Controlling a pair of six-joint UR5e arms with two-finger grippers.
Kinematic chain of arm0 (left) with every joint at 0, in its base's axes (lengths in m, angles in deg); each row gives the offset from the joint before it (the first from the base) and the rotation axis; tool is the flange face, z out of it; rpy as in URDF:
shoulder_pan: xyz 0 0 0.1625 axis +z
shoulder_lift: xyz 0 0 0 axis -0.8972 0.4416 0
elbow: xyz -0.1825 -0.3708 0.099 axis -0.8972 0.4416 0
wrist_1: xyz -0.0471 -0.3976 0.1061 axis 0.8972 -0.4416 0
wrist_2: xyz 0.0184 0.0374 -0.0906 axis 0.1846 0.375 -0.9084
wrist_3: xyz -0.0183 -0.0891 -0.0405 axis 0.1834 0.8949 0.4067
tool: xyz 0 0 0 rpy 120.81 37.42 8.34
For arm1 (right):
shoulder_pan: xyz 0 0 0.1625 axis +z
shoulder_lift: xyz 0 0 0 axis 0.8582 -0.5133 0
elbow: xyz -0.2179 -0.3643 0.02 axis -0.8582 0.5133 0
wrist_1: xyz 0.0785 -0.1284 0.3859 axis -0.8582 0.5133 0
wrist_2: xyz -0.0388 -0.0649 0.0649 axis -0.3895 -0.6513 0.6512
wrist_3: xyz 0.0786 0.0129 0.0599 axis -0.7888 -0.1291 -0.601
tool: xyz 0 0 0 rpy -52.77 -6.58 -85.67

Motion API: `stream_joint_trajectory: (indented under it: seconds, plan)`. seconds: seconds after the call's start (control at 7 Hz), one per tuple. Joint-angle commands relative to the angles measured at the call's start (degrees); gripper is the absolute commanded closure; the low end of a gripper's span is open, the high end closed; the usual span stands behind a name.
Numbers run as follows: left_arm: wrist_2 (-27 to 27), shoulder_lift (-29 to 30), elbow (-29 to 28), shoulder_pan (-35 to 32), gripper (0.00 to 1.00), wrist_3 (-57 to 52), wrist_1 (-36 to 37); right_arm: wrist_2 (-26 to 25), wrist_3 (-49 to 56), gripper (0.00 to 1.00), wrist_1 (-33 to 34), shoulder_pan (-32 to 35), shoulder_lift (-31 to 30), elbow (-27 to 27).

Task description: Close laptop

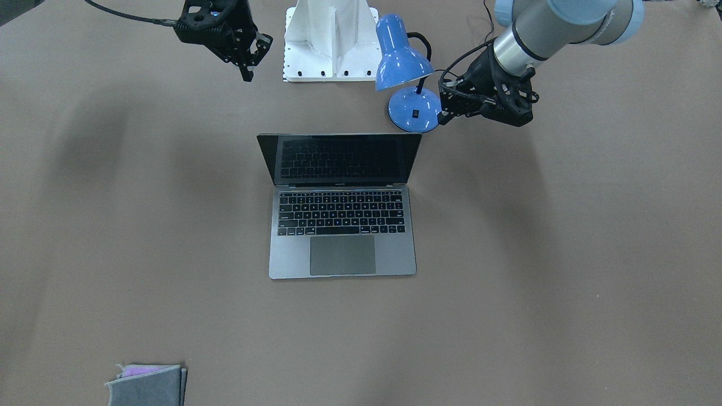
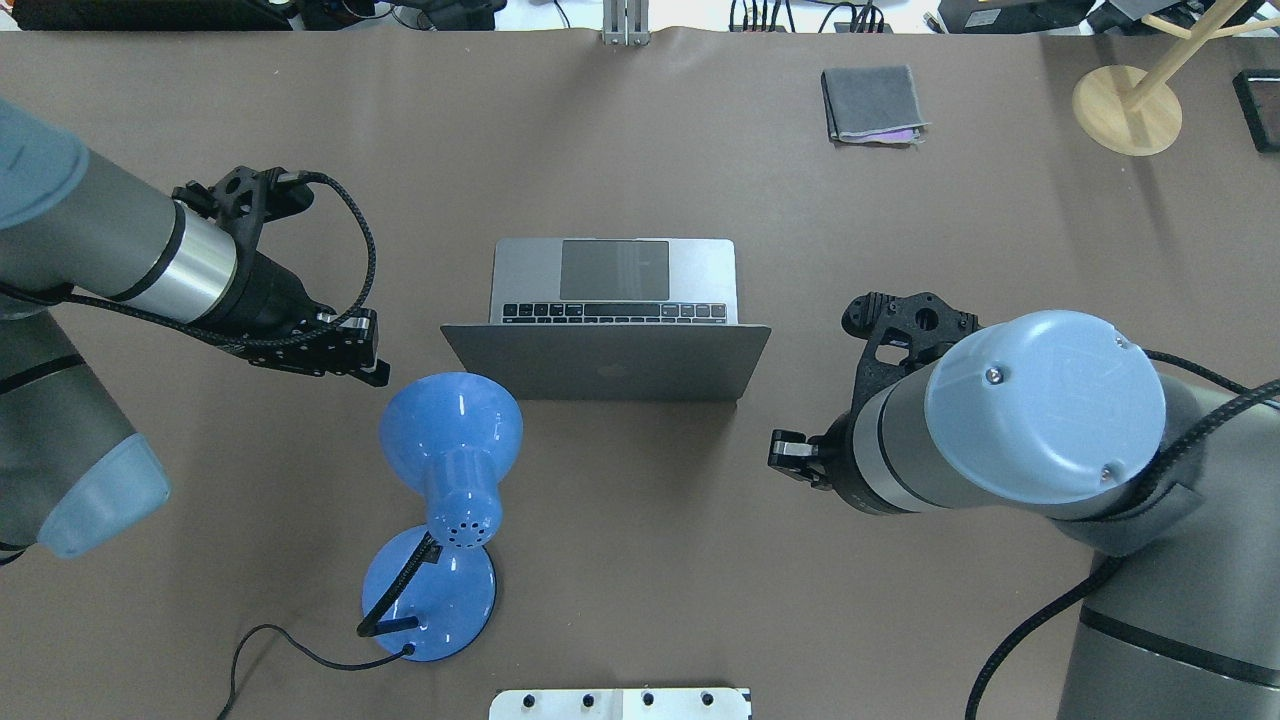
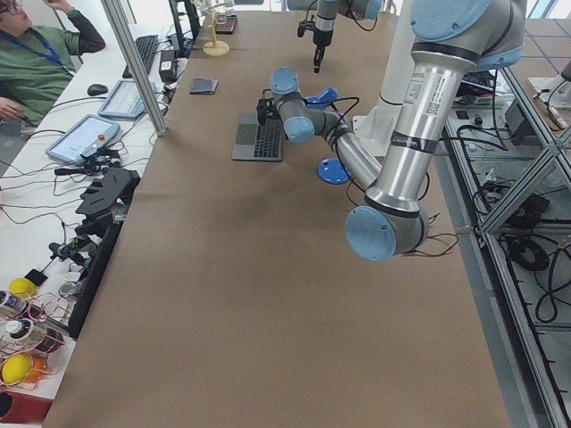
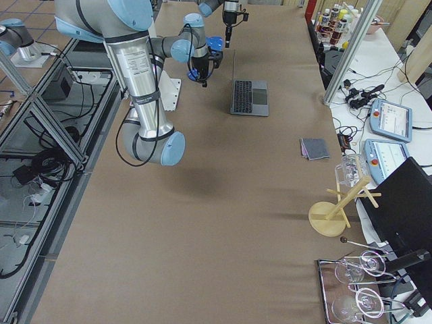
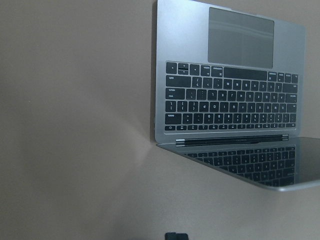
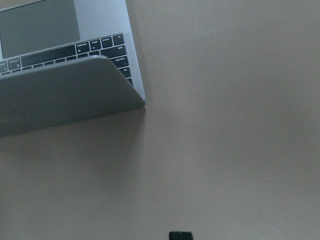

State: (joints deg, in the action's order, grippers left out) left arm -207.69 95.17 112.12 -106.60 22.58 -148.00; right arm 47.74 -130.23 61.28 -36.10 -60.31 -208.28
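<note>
In the overhead view, the left gripper (image 2: 372, 362) hangs at the left of the frame, above the table (image 2: 640, 150) and just beyond the lid's left edge, touching nothing. Its fingers appear pressed together with nothing between them, though at this size that is a reading, not a certainty. Below and just right of it stands a blue desk lamp (image 2: 450, 440), its shade near the lid's lower left corner. The laptop (image 2: 610, 360) sits at the centre of the frame. Its lid is raised to a wide angle with its grey back toward the bottom edge, and the keyboard and trackpad lie uncovered beyond it. At the right of the frame the right gripper (image 2: 790, 452) is likewise drawn closed and empty, hovering apart from the lid's lower right corner. A folded grey cloth (image 2: 872, 103) lies in the upper right, well apart from everything. By my judgement the task has hardly begun: no finger is on the lid, and the whole closing stroke remains. A gripper has yet to get to the lid's top edge and push it down onto the keyboard deck.
</note>
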Motion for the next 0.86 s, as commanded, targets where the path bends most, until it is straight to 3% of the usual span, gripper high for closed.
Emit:
stream_joint_trajectory:
  seconds: [0.0,0.29,0.71]
  plan:
    - [0.6,4.37,-0.09,1.13,1.0,0.42,5.18,-0.61,0.68,1.0,-3.51,2.63,1.31,3.51]
    - [2.7,4.83,-0.61,3.06,1.0,0.42,5.2,-0.43,0.6,1.0,-8.54,3.96,2.01,7.22]
    - [2.71,6.93,-2.01,3.34,1.0,0.51,5.2,-0.43,0.34,1.0,-10.56,4.84,5.35,11.34]
